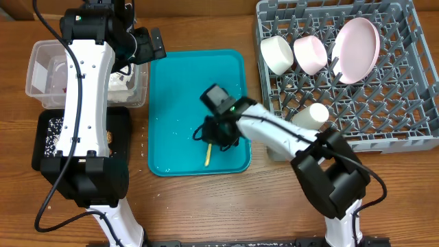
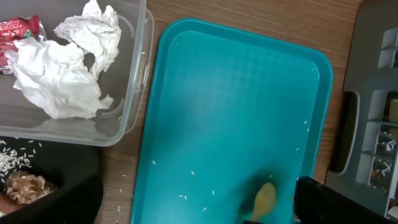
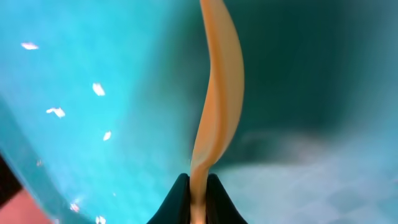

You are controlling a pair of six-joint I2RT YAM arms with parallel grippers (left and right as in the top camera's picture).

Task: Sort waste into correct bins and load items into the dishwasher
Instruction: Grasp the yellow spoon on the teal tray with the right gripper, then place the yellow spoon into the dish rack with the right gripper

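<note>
Right pincer [image 3: 198, 190] clamped shut on the pale yellow spoon [image 3: 219, 87], which sits toward the 6 o'clock end of the teal tray [image 1: 171, 82]; left pincer [image 1: 149, 45] stands wide open at the tray's 11 o'clock corner.

Overhead:
- The right gripper [image 1: 211, 139] covers most of the pale yellow plastic spoon [image 1: 206, 158]; only one thin end shows.
- The left arm hides the middle of the shallow black rectangular tray [image 1: 40, 161] and part of the clear plastic rectangular tub [image 1: 34, 82].
- The white cup [image 1: 317, 113] is half behind the right arm.

Left wrist:
- The red foil wrapper [image 2: 18, 28] is cut by the left edge.
- The spoon is blurred and cut at the bottom edge.

Right wrist:
- The spoon is out of focus.
- The fingertips [image 3: 181, 194] are cropped at the bottom edge.
- Pale specks on the teal plastic serving tray [image 3: 74, 56] are possibly rice.
</note>
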